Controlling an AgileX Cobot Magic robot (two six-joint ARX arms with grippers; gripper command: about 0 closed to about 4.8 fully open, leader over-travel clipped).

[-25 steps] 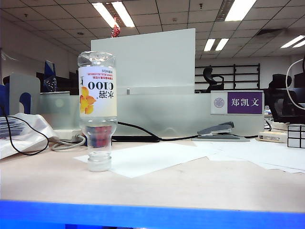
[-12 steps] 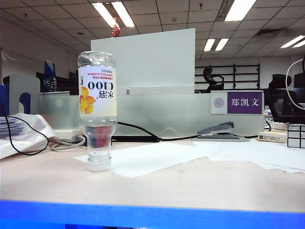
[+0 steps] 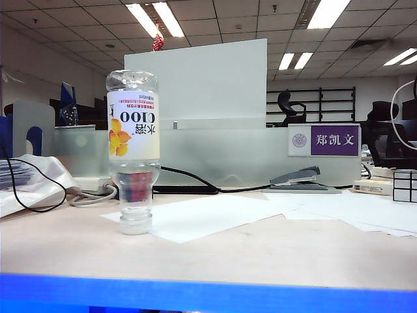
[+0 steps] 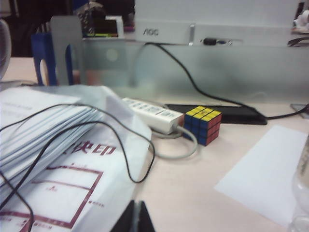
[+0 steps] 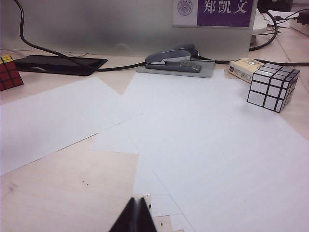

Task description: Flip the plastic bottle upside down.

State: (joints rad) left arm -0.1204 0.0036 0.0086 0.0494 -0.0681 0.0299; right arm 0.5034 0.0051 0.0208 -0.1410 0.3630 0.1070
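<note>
The bottle (image 3: 133, 151) was seen at the left of the exterior view, standing upright on its cap on the tabletop (image 3: 260, 251), its label inverted and its base uppermost, at the near left corner of a paper sheet (image 3: 208, 215); whether the cap touched the sheet could not be told. No arm appeared in that view. The left gripper (image 4: 134, 217) was shown at the lower edge of its wrist view with tips pressed together and nothing pinched, above the tabletop near a stack of papers (image 4: 53, 145). The right gripper (image 5: 136, 216) was likewise shut on nothing at the lower edge of its view, over scattered sheets. The flip was judged complete, the step in hand being withdrawal. Little more seemed called for than that both arms be kept clear of the bottle, which looked top-heavy and easily toppled.
</note>
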